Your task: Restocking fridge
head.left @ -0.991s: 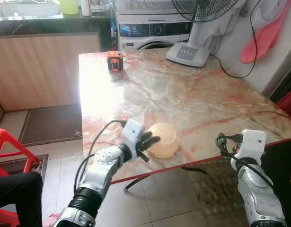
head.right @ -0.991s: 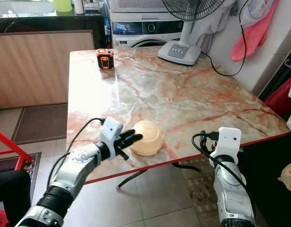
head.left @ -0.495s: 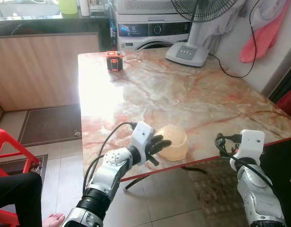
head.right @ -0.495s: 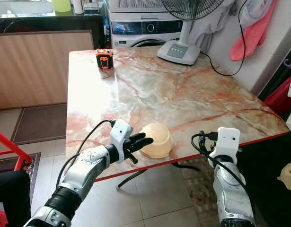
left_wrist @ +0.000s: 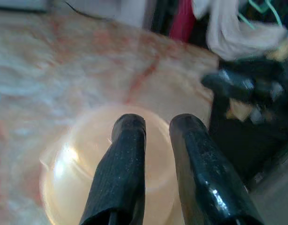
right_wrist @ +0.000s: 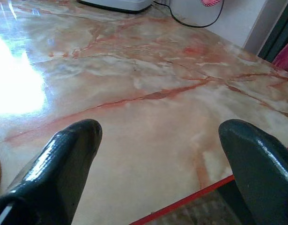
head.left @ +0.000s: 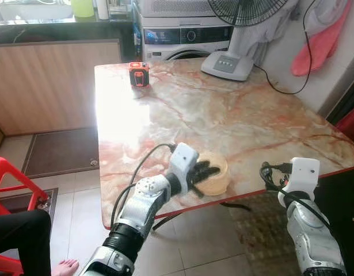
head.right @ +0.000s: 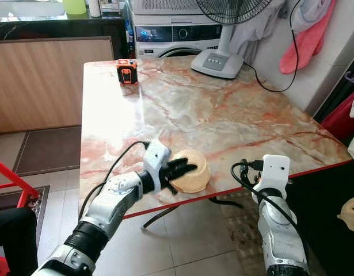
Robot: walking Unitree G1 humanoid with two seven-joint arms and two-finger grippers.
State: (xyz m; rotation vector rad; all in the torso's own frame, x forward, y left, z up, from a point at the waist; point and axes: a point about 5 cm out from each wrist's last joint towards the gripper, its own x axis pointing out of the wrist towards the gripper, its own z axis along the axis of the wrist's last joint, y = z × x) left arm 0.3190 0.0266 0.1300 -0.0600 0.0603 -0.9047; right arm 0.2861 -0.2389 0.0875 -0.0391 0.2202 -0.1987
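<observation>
A pale orange bowl lies upside down on the marble table, close to its front edge. My left gripper reaches over the bowl from the left, its black fingers resting on the bowl's top. In the left wrist view the two fingers stand close together with nothing between them, and the bowl sits under them. My right gripper hovers at the table's front right edge, open and holding nothing. Its wrist is to the right of the bowl, apart from it.
A small orange and black device stands at the table's far left. A fan base sits at the far edge, with a washing machine behind. A red stool and a person's leg are at the lower left.
My left gripper has moved right, and the bowl has slid right along the front edge with it. The fingers now lie over the bowl's top. The right arm has barely moved.
</observation>
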